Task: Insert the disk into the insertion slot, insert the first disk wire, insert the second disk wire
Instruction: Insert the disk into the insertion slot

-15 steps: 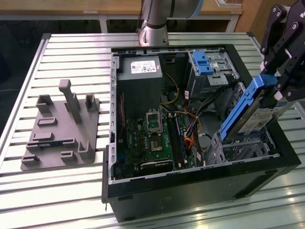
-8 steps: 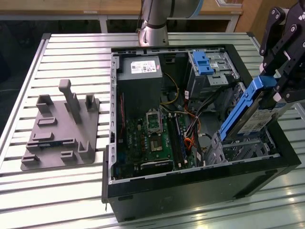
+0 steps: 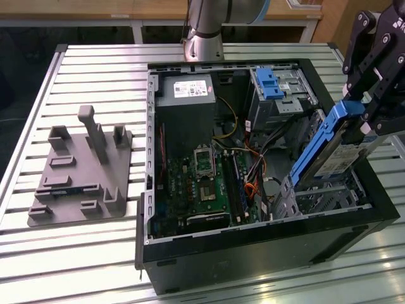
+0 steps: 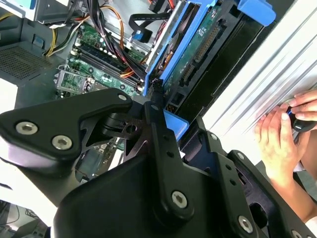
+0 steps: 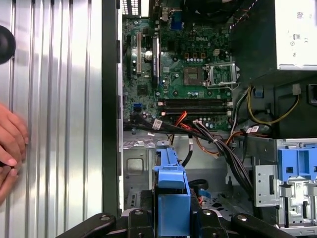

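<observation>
Disk (image 3: 333,155): silver drive in a bright blue frame, clamped at its raised end by the gripper (image 3: 355,113), jaws closed on the blue frame from either side; in both wrist views the blue edge (image 5: 171,198) (image 4: 198,47) sits between the black linkage fingers (image 4: 158,124). Pose of the piece: steeply tilted, lower end set down into the insertion slot (image 3: 319,197), upper end standing above the case rim, white label facing the exterior camera. Gripper enters from the exterior view's upper right, its linkages angled down towards the case interior; the arm's grey base column (image 3: 204,31) stands on the table behind the case. Insertion slot: silver-grey sheet-metal cage with cut-out sides, in the corner of the black computer case (image 3: 253,256) nearest the exterior view's right. Adjacent items inside the case: larger grey bay with a blue latch (image 3: 272,82) at the far side, green motherboard (image 3: 202,183) on the floor, power supply (image 3: 186,92) beyond it, bundled orange, yellow and black wires (image 3: 250,168) between board and cage. Outside the case: slatted metal table (image 3: 63,253); grey fixture plate (image 3: 82,171) with upright blocks, well apart at the exterior view's left; a person's hand (image 4: 280,139) resting on the table across a wide strip of bare table from the case wall
</observation>
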Controlling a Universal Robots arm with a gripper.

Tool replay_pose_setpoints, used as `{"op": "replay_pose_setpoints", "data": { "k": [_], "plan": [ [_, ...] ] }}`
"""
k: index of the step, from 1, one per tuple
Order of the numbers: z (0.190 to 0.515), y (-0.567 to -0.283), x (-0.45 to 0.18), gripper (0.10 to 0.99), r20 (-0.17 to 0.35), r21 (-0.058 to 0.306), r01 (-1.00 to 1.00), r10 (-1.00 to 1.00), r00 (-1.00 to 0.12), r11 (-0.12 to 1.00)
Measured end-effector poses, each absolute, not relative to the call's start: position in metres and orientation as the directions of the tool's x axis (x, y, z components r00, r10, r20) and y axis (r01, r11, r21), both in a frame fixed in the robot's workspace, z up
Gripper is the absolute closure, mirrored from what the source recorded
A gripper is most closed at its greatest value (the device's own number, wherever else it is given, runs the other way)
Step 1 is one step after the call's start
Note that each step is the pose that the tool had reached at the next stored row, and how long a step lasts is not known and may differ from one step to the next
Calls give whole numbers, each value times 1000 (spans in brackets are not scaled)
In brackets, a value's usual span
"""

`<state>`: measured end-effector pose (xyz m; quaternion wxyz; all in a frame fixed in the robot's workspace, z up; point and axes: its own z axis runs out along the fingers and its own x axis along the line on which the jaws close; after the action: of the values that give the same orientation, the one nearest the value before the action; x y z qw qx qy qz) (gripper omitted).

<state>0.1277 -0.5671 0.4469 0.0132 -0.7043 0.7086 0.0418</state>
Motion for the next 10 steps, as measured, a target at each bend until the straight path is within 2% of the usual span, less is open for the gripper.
{"op": "replay_pose_setpoints", "data": {
  "k": [10],
  "plan": [
    [445,-566,128,722,-74,41,-999,-997,-3,0]
  ]
}}
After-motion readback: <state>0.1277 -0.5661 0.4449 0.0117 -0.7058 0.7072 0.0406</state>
